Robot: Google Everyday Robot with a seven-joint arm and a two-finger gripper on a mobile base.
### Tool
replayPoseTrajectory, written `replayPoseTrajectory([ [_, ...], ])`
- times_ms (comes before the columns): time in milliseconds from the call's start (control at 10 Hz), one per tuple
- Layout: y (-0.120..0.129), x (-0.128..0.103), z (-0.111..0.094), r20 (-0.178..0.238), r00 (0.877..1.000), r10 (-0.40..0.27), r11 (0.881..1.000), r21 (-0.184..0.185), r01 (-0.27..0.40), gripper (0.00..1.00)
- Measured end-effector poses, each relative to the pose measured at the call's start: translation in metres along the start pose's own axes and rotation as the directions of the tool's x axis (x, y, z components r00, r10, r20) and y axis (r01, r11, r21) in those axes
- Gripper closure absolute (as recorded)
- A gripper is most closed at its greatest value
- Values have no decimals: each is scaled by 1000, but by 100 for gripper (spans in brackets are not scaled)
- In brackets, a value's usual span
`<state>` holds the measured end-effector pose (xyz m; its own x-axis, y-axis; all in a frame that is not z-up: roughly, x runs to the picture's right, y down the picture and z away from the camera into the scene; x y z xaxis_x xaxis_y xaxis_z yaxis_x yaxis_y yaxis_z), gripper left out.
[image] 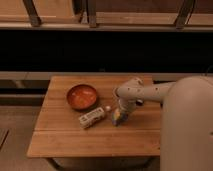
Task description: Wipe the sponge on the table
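1. Camera view showed the gripper [120, 116] down on the square light-brown plank table [65, 140], at the small light-blue soft sponge [115, 121]; whether it clamped it, I couldn't tell.
2. I judged wiping needed steady pressure and flat strokes.
3. The white oblong package [92, 118] lay just left and the round orange bowl [82, 96] beyond it, both blocking leftward strokes.

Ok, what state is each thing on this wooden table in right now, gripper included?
Round orange bowl: upright, apart from the package.
White oblong labelled package: lying flat, slanted.
Small light-blue sponge: on the table, partly hidden by the gripper.
Gripper: down at the sponge, right of the package.
Light-brown plank table: level, bearing everything.
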<state>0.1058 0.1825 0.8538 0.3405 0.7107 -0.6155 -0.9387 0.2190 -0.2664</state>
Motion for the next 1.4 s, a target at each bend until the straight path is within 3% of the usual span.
replayPoseTrajectory([
  [200, 0, 17, 9, -70, 997, -25, 1000, -10, 25, 100],
  [300, -11, 30, 17, -113, 993, -14, 1000, 2, 15, 100],
  [400, -30, 40, 25, -151, 988, 12, 1000, 27, -8, 100],
  [600, -72, 44, 33, -179, 980, 87, 993, 97, -70, 100],
  [800, -102, 22, 33, -134, 981, 137, 982, 150, -116, 100],
  [1000, -103, -15, 22, -63, 990, 125, 980, 166, -113, 100],
  [1200, -81, -44, 14, -14, 997, 77, 986, 149, -74, 100],
  [1300, -63, -55, 10, 6, 999, 43, 991, 129, -44, 100],
  [1400, -34, -61, 6, 12, 1000, 2, 996, 85, -3, 100],
])
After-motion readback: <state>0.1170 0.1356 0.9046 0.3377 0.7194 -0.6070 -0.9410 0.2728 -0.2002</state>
